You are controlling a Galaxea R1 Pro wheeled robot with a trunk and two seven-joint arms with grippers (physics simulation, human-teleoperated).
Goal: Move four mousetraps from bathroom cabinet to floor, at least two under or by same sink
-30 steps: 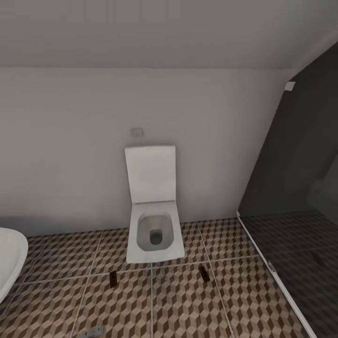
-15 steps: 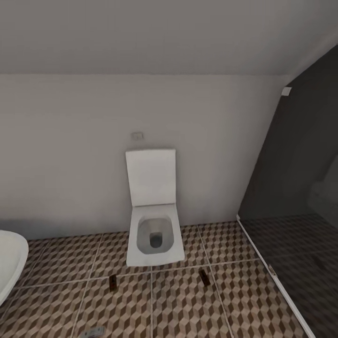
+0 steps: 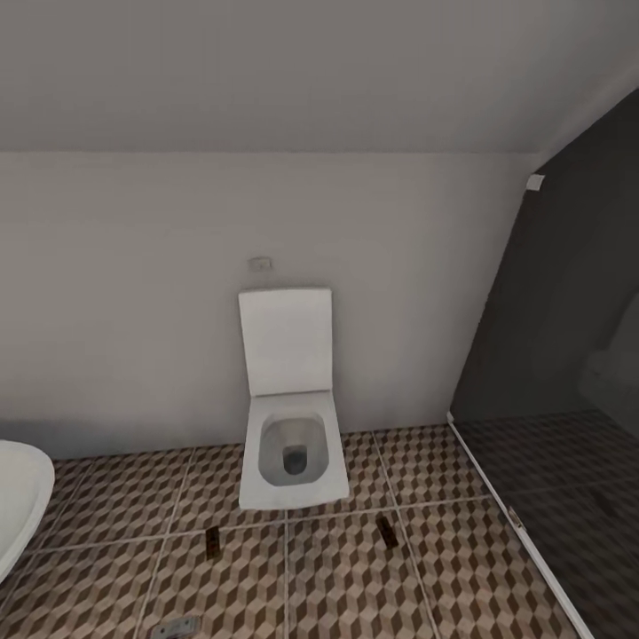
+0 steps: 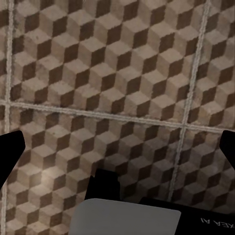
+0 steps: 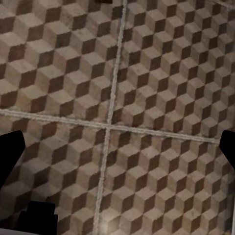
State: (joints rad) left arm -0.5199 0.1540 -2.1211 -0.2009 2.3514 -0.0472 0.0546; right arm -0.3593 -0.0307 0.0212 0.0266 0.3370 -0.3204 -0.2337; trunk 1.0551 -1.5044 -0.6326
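Both tools spread wide, gripping nothing: left tool (image 4: 117, 147) and right tool (image 5: 117, 147) above cube-patterned floor (image 3: 355, 586). Ahead, two traps (image 3: 212, 541) (image 3: 387, 531) flat on tiles before toilet (image 3: 291, 444); sink (image 3: 18, 506) off leftward.

Brown, beige and white cube-patterned bathroom floor (image 3: 355, 577), white toilet (image 3: 291, 399), dark-brown mousetraps (image 3: 387, 532), grey wall (image 3: 133, 311).

A home bathroom: a white toilet (image 3: 291, 417) (lid up) against the wall, a basin (image 3: 18, 510), and cube-patterned floor tiles (image 3: 346, 577).
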